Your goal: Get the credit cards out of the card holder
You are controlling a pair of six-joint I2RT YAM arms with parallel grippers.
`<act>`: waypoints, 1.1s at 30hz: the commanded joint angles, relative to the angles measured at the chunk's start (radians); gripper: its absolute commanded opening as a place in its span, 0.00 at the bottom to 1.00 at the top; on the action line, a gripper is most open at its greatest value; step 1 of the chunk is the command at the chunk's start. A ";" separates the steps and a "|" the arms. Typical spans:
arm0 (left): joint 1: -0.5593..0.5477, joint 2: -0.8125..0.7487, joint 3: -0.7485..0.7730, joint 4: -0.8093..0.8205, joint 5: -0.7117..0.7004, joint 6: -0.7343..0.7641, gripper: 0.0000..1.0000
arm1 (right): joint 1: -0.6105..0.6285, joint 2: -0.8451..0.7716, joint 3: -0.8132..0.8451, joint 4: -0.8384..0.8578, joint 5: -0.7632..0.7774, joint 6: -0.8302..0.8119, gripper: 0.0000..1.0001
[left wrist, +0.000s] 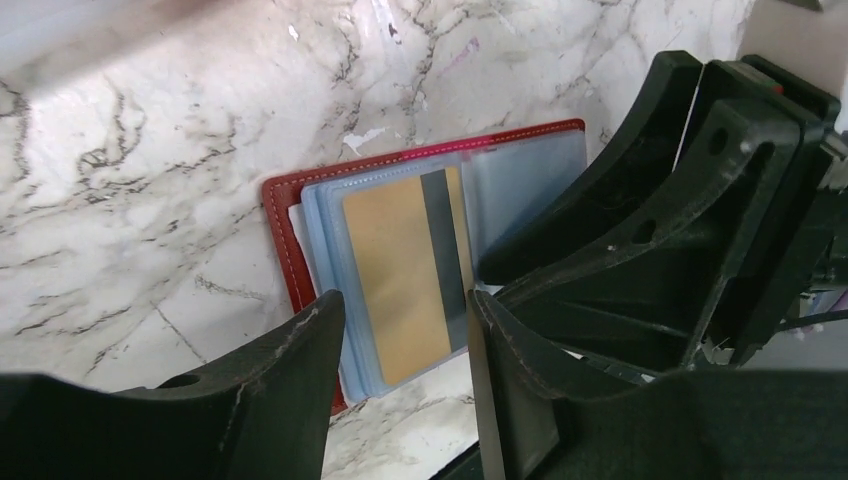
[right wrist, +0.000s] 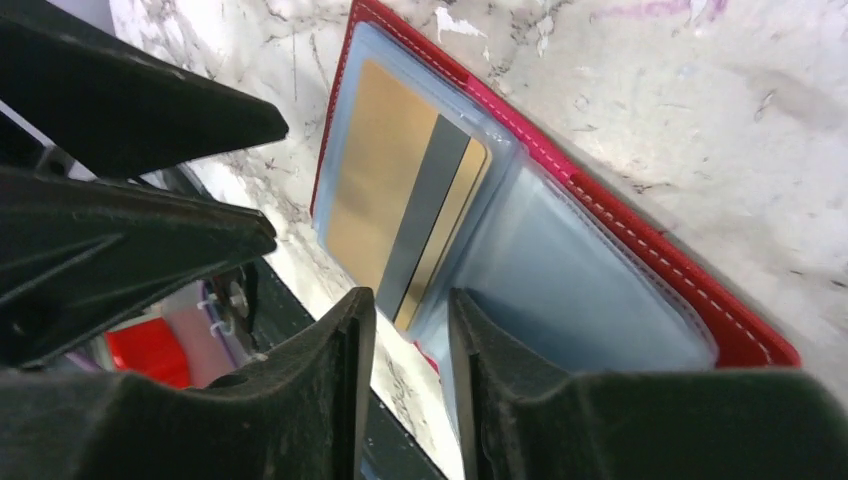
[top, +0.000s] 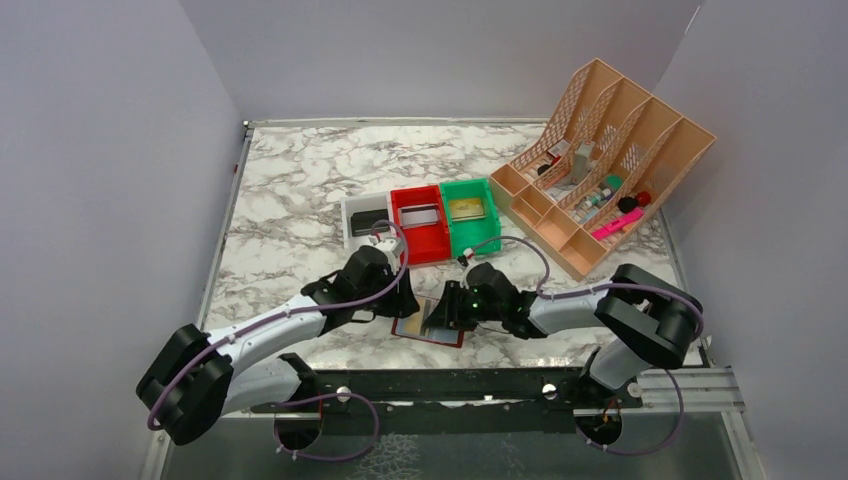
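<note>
Marble table (top: 300, 200), white walls round it. Card holder (left wrist: 285, 240) lies open and flat near the front edge, between the two wrists. Gold card (left wrist: 395, 280) sits in its blue pocket.

Left gripper (left wrist: 405, 300): jaws apart, astride the holder's near edge. Right gripper (right wrist: 410, 300): jaws apart too, narrower, at the card's end (nothing visibly pinched).

Risks: fingers catch sleeve with card and drag the whole holder; the heads, close together, could knock.

Red bin (top: 402, 225) and green bin (top: 492, 215) stand just beyond, rack (top: 600, 170) far right; none obstructs.
</note>
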 commanded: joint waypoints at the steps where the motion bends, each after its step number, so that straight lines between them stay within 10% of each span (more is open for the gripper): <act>1: -0.025 0.041 -0.025 0.067 0.029 -0.001 0.50 | 0.003 0.073 0.006 0.060 0.051 0.083 0.37; 19: -0.076 0.101 -0.062 0.104 0.005 0.006 0.13 | 0.004 0.081 -0.102 0.238 0.101 0.182 0.02; 33: -0.075 0.144 -0.053 0.062 -0.066 0.009 0.10 | 0.000 0.021 -0.122 0.199 0.095 0.150 0.08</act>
